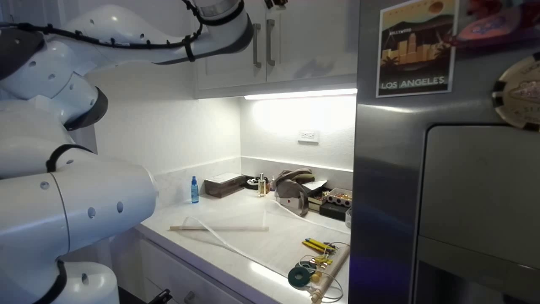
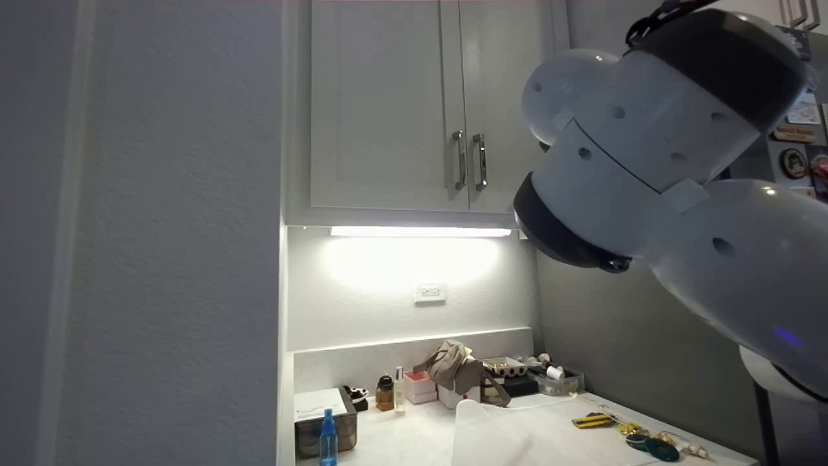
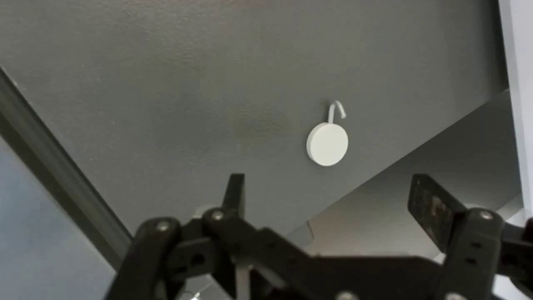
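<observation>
My gripper [image 3: 329,183] is open in the wrist view, with nothing between its two dark fingers. Beyond the fingertips is a white round hook [image 3: 327,144] with a short bent prong. It is fixed to a grey panel [image 3: 187,104] and stands apart from the fingers. In an exterior view only small dark tips of the gripper [image 1: 276,4] show at the top edge, in front of the white upper cabinet [image 1: 312,38]. In an exterior view the arm hides the gripper. The hook does not show in either exterior view.
The steel fridge [image 1: 392,169] stands beside the white counter [image 1: 249,211]. On the counter are a blue spray bottle [image 1: 194,191], a dark box [image 1: 223,185], a grey-brown cloth item [image 1: 291,190], yellow cutters [image 1: 318,245] and green discs [image 1: 299,276]. Metal cabinet handles [image 2: 480,162] stick out above.
</observation>
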Available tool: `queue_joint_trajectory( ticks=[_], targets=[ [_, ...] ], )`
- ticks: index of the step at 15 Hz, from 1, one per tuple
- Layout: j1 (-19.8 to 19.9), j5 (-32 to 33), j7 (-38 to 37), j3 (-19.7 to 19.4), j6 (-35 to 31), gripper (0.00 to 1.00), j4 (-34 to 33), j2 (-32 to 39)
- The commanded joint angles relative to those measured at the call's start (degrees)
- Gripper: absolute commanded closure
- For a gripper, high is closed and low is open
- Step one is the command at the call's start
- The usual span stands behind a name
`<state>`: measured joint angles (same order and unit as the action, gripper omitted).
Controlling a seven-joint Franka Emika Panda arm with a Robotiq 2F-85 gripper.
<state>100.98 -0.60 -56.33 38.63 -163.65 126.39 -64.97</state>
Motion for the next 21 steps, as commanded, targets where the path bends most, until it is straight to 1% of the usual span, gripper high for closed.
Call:
queue_joint_trajectory(
  ticks=[1,5,7,8,17,19,21],
  targets=[
    [2.4,0.6,1.3,-0.9,1.0,0.00,-3.8,3.5],
    [4.5,0.6,0.8,-0.7,1.4,0.00,-5.9,5.4],
    [4.3,0.2,0.6,-0.4,1.9,0.00,-6.9,6.4],
    [3.8,0.1,0.1,-0.7,0.2,0.00,-3.9,4.4],
    [3.6,0.1,0.1,-0.7,0.3,0.00,-3.8,4.5],
    [6.5,-0.3,-2.8,0.8,2.0,0.00,-5.3,2.8],
    [12.7,-0.8,-8.9,3.2,6.7,0.00,-8.7,-0.9]
  ],
)
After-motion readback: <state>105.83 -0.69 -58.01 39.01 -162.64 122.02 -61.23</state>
